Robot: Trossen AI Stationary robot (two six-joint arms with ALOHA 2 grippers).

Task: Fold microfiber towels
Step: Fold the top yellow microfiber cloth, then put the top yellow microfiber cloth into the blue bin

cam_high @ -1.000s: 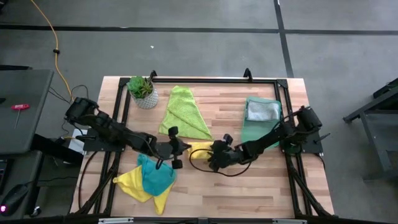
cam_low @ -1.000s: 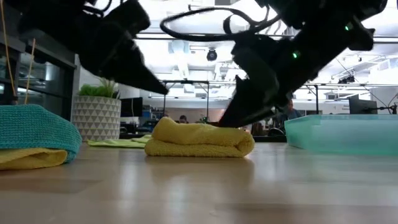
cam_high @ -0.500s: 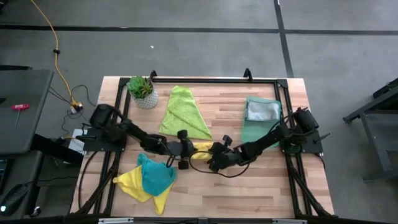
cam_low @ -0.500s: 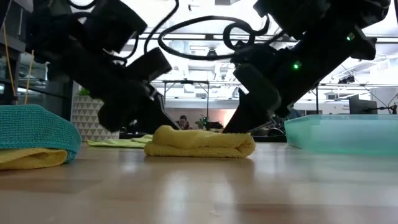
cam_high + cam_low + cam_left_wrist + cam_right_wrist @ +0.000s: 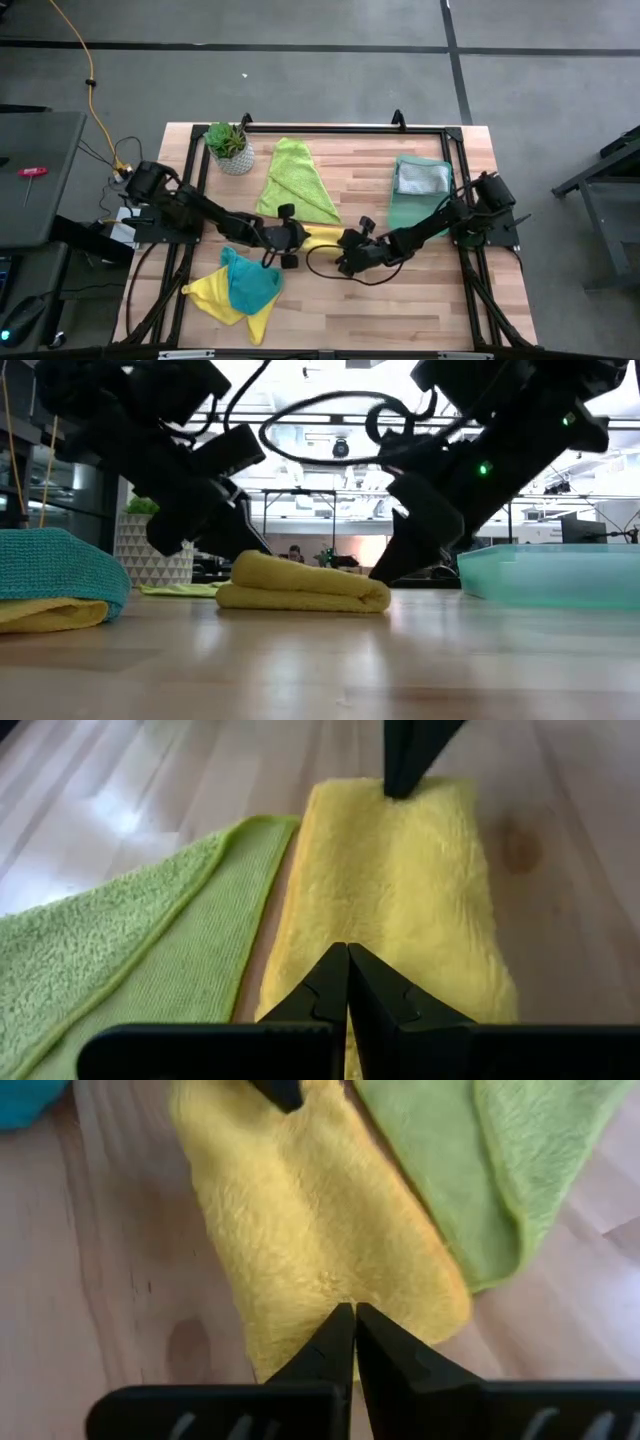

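A yellow towel (image 5: 320, 238), folded into a thick strip, lies flat mid-table. My left gripper (image 5: 287, 236) is shut at the strip's left end, and my right gripper (image 5: 343, 251) is shut at its right end. A lime green towel (image 5: 297, 182) lies spread just behind it, one corner next to the strip. A teal towel (image 5: 250, 285) rests on another yellow one (image 5: 213, 296) near the front left. My left gripper rests its shut fingertips (image 5: 347, 970) on the top of the folded strip's left end (image 5: 330, 935), slanting down from the table's left. The strip lies flat on the table. My right gripper sets its shut fingertips (image 5: 352, 1328) against the strip's right end (image 5: 330, 1285), slanting down from the right. No cloth shows between the fingers.
A potted plant (image 5: 229, 146) stands at the back left. A translucent green tray (image 5: 412, 205) holding a grey towel (image 5: 422, 177) sits at the right. A black frame (image 5: 330, 130) runs around the table's edges. Bare wood lies in front of the strip.
My left gripper has come down from above the strip onto its left end. The folded yellow strip has slid a little toward the table's left edge, staying folded and flat, and my right gripper has shut at its right end, staying nearly in place.
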